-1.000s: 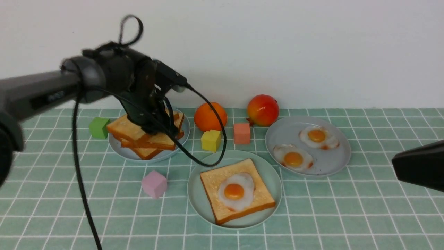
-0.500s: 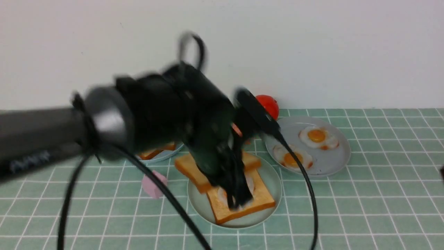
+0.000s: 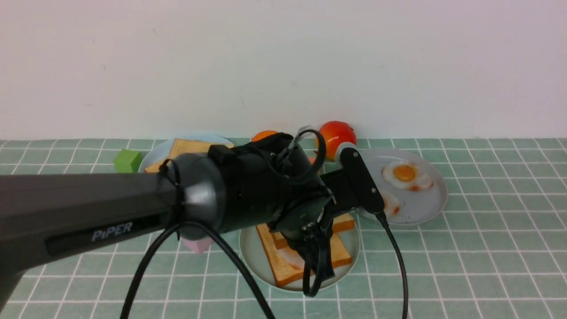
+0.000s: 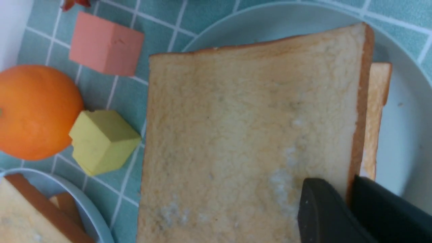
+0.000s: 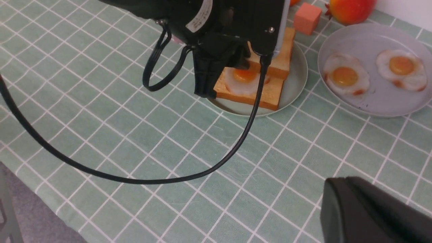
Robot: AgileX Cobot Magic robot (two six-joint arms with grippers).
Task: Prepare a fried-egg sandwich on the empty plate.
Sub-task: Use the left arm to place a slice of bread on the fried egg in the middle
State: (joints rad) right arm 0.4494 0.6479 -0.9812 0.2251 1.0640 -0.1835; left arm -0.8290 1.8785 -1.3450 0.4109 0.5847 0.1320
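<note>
Nearest the robot, the right end effector [image 5: 332, 199] hangs high over the bare tabletop [image 5: 168, 141], well apart from the food. Its jaws are pressed together on nothing.

Further out is the plate [image 3: 250, 248], where the sandwich [image 5: 260, 81] is only partly built. The bottom slice [image 5: 249, 98] lies flat with the egg [image 5: 236, 86] on it. The yolk shows uncovered on the robot's side.

The left end effector [image 4: 349, 192] is over the plate, pinching the top slice [image 4: 243, 128] across its thickness at one crust edge. One finger lies on the upper face and the other beyond the edge, so the jaws are spread only as far as the bread is thick. The slice covers the far part of the bottom slice, short of the yolk. I cannot tell whether it rests there or hovers just above.

The bread looks like light, fairly stiff model food that keeps its shape when held by one edge, so this edge pinch suits it. A gentle squeeze should be enough. The egg looks thin and smooth, so it may slide if the top slice is dragged across it. It would be safer to bring the slice over the egg and then lower it.

Beyond the plate are a yellow cube [image 4: 101, 141], an orange [image 4: 37, 111] and a pink cube [image 4: 106, 49]. The spare toast [image 3: 190, 148] and spare eggs [image 5: 371, 74] are on their own plates further back.
</note>
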